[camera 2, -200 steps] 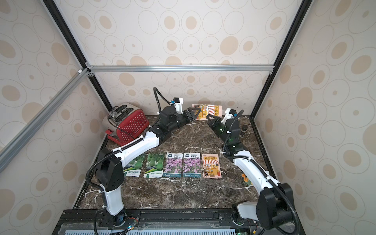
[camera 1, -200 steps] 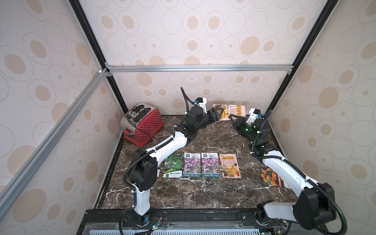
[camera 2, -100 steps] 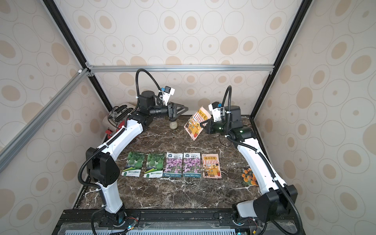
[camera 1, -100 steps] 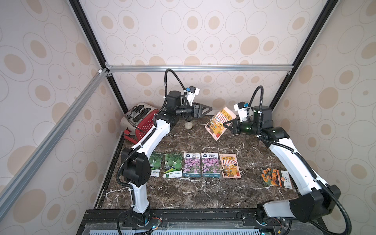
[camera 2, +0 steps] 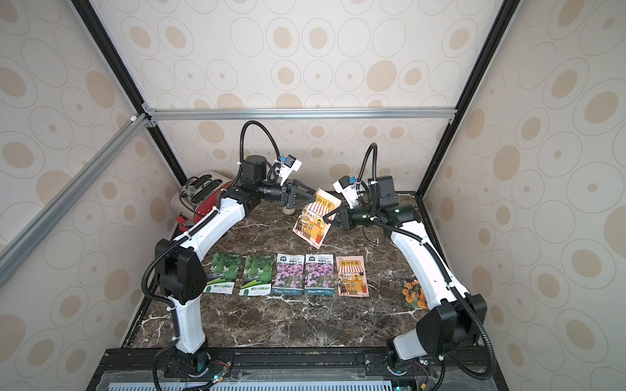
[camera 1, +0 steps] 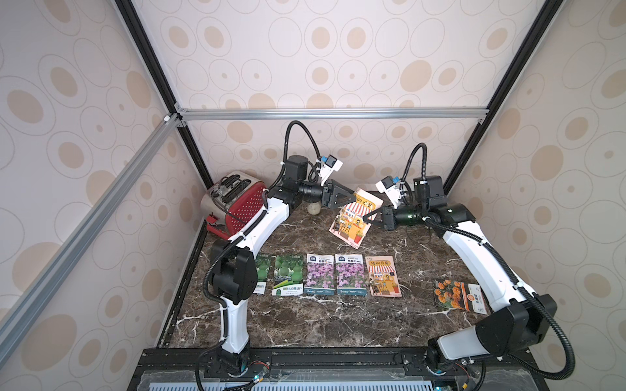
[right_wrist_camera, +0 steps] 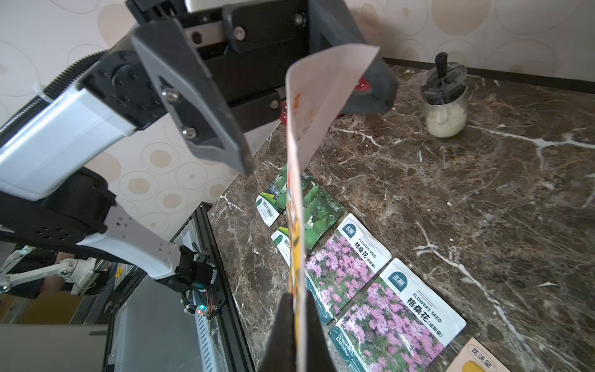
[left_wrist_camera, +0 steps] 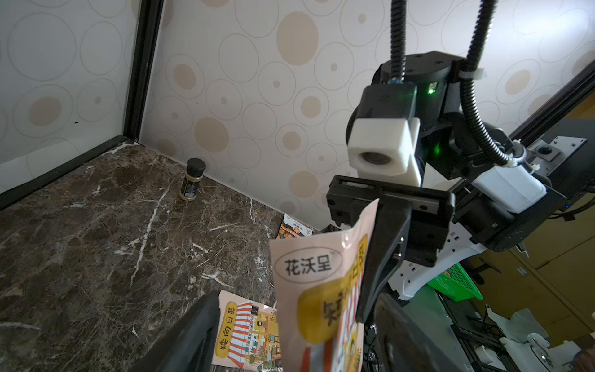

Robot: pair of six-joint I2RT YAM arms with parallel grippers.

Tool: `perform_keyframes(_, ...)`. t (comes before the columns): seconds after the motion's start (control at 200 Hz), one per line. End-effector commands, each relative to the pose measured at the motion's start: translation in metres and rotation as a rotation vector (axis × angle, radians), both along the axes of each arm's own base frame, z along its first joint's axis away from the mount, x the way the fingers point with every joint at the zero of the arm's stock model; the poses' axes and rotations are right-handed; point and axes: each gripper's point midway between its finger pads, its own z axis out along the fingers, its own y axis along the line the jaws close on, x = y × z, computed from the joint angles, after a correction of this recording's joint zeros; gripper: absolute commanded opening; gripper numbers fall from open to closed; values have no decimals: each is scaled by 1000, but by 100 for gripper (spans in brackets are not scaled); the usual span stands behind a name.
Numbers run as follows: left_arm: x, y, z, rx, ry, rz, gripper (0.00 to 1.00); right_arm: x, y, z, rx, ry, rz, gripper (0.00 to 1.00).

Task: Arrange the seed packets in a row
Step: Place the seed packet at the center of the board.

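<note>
Five rowed packets (camera 1: 320, 277); right gripper (camera 1: 368, 217) pinches shop-front packet (camera 1: 352, 221) aloft, left gripper (camera 1: 349, 199) gaping beside it, jar (camera 1: 314, 207) behind

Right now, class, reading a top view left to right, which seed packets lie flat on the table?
First gourd packet → second gourd packet → first purple-flower packet → second purple-flower packet → shop-front packet → marigold packet.

top views: high front, looking down | wrists: close, share held packet (left_wrist_camera: 318, 290)
</note>
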Motion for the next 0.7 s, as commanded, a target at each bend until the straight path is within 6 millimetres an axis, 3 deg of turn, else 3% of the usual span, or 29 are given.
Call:
perform_keyframes(0.0, -10, 0, 8, -29, -49, -69, 77, -13, 5, 25, 64, -63, 65, 0)
perform_keyframes(0.19, -28, -3, 10, -46, -41, -143, 70, -10, 4, 26, 54, -71, 46, 0)
perform_keyframes(0.401, -30, -2, 11, -44, -41, -128, 28, -3, -3, 19, -2, -79, -4, 0)
perform_keyframes(0.691, -25, 0, 20, -42, -57, -82, 23, -5, -14, 9, -85, -96, -48, 0)
